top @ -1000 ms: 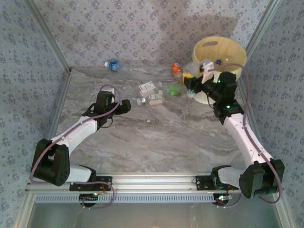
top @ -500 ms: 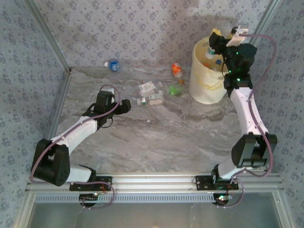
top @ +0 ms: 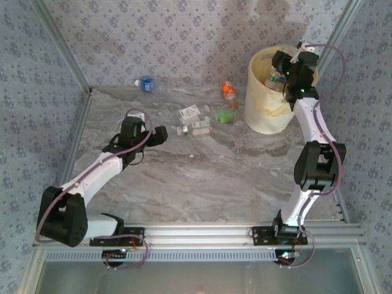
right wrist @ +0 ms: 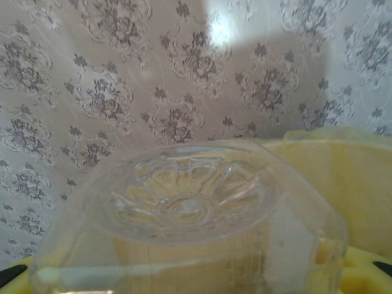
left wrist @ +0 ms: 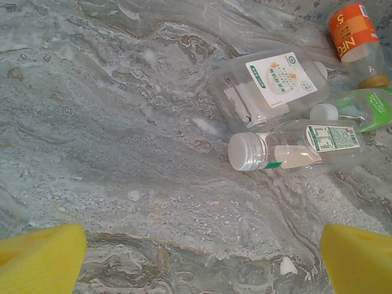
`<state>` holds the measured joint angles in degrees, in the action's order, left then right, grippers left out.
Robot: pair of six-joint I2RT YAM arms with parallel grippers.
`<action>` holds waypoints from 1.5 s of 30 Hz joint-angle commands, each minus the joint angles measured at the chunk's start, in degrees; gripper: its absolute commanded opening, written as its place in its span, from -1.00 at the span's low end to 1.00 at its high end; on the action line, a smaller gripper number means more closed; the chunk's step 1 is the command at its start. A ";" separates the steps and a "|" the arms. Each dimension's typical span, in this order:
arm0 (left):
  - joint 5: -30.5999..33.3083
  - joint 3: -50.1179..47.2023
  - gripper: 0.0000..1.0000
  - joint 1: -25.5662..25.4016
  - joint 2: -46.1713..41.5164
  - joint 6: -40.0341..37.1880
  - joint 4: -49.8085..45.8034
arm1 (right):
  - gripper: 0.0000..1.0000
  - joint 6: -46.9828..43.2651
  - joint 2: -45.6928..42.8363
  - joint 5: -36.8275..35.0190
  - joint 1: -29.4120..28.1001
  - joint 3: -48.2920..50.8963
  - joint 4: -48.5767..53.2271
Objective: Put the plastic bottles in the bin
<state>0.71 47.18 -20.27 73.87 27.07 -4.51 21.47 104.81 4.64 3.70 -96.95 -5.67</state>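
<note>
Clear plastic bottle (right wrist: 184,208): pinched in the right gripper (top: 280,62), base facing the wrist camera. This gripper hangs over the mouth of the bin (top: 264,116), which stands at the far right of the bench (top: 202,177). Left gripper (left wrist: 199,263): fingers spread wide, holding nothing, low over the bench. Ahead of it lie a white-capped bottle (left wrist: 294,147) and a crushed white-labelled bottle (left wrist: 272,82), side by side. A green-labelled bottle (left wrist: 361,110) and an orange-labelled bottle (left wrist: 352,27) lie beyond. A blue-labelled bottle (top: 145,84) rests apart, near the far wall.
</note>
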 commanded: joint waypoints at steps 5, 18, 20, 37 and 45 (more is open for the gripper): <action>0.14 -0.51 0.96 0.41 -0.93 -0.71 -0.22 | 0.51 0.18 1.18 -1.22 -2.29 -6.74 11.16; -6.42 3.40 0.96 0.41 4.29 -3.73 0.21 | 1.00 -2.67 -14.00 -0.09 -2.55 2.42 14.47; -7.22 4.68 0.96 0.41 5.67 -4.01 0.15 | 1.00 -2.77 -17.23 0.26 -2.56 5.05 13.90; -12.00 20.23 0.96 -2.49 20.86 -15.84 -3.14 | 1.00 -3.78 -47.75 14.15 -5.68 37.77 6.66; -13.27 30.87 0.96 -3.81 31.13 -28.21 -4.99 | 1.00 -0.17 -54.47 12.88 -10.06 52.09 1.83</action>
<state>-10.76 73.73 -24.23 102.08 6.33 -7.18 19.22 51.62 17.85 -5.17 -47.37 -0.38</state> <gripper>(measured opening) 0.979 0.999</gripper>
